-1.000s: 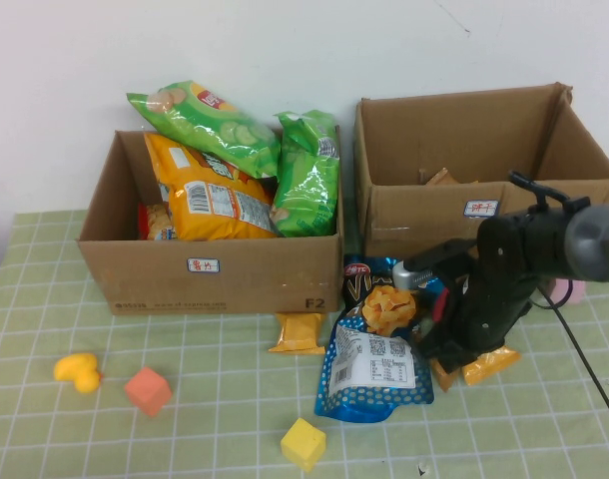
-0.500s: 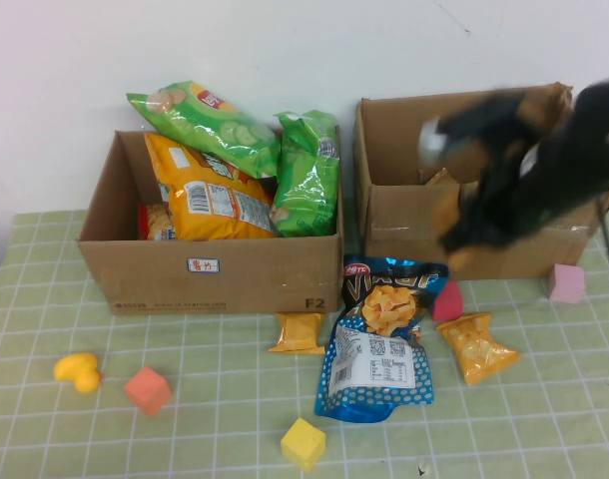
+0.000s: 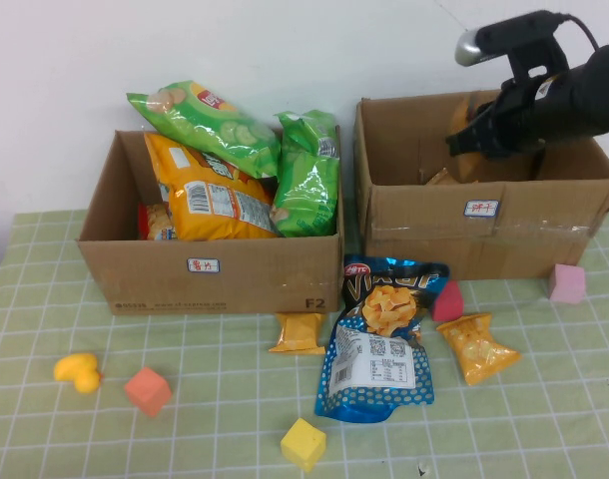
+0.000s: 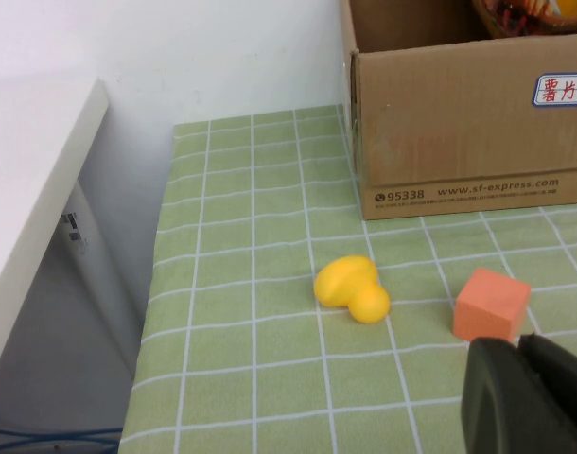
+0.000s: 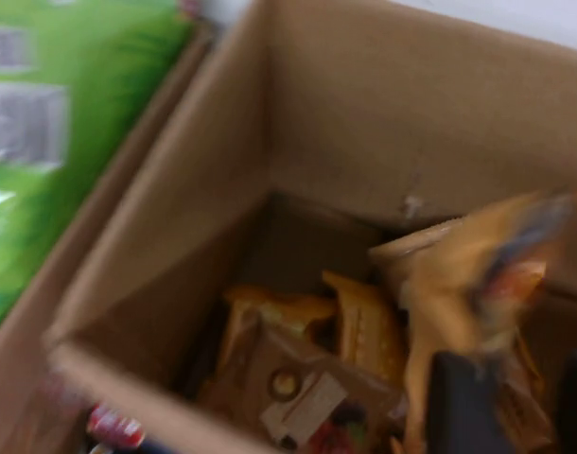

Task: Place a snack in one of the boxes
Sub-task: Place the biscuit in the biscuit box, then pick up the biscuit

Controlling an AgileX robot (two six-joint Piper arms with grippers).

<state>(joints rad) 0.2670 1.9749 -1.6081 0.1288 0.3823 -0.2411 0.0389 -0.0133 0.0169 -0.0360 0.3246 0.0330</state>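
My right gripper (image 3: 472,138) is over the open right cardboard box (image 3: 484,235), partly open, with a small orange snack packet (image 3: 468,128) at its fingers above the box's inside. In the right wrist view the packet (image 5: 459,274) hangs blurred in front of the gripper (image 5: 515,407), with several other packets (image 5: 298,359) on the box floor. The left box (image 3: 215,274) is stuffed with green and orange chip bags. My left gripper (image 4: 530,397) is shut and empty, well above the table, facing an orange cube (image 4: 492,303); it is out of the high view.
On the table in front of the boxes lie a blue snack bag (image 3: 379,339), two orange packets (image 3: 477,346) (image 3: 300,332), a red block (image 3: 447,299), a pink cube (image 3: 566,282), a yellow cube (image 3: 303,442), an orange cube (image 3: 147,390) and a yellow duck (image 3: 78,371).
My right arm has risen from the table by the blue bag with an orange packet and swung up and back over the right box. The left side has not moved.
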